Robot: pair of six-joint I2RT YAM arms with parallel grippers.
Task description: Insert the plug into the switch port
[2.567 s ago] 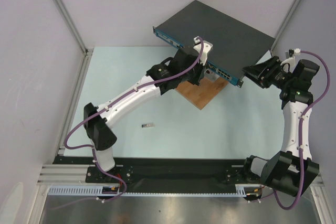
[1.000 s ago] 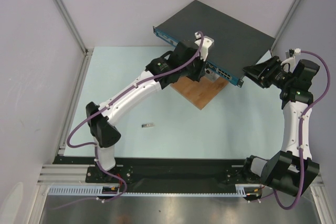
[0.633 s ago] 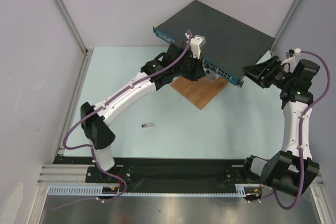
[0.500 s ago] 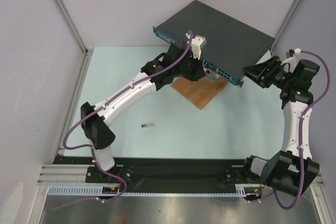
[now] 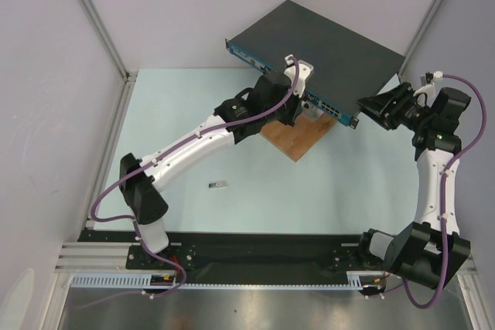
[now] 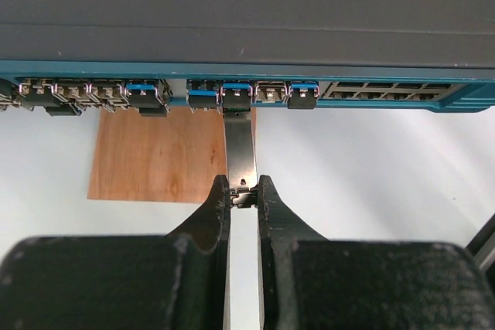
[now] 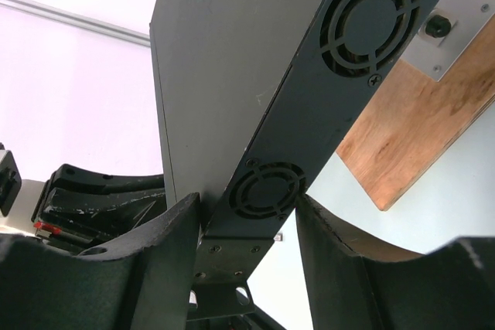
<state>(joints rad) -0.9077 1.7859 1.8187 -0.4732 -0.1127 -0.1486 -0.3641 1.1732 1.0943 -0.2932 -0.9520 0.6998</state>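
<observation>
The switch [image 5: 325, 44] is a flat dark grey box with a blue front face [image 6: 371, 75] lined with ports, tilted up over the wooden board. My left gripper [image 6: 243, 191] is shut on the rear end of a silver plug [image 6: 240, 148]. The plug's front tip sits at the mouth of a blue-edged port [image 6: 237, 98] in the middle of the face. In the top view the left gripper [image 5: 300, 106] is right at the front face. My right gripper [image 7: 247, 200] is clamped on the switch's right end [image 7: 340, 75], by the fan grilles, and it shows in the top view [image 5: 371, 106].
A brown wooden board [image 5: 298, 138] lies under the switch's front, with a small metal bracket [image 7: 441, 28] on it. A second small silver plug [image 5: 220, 185] lies loose on the pale table. Grey walls and frame posts [image 5: 97, 17] close in the back and sides.
The left gripper with the plug slid left along the front face, then came back right to the middle ports. The right arm and the switch have not moved.
</observation>
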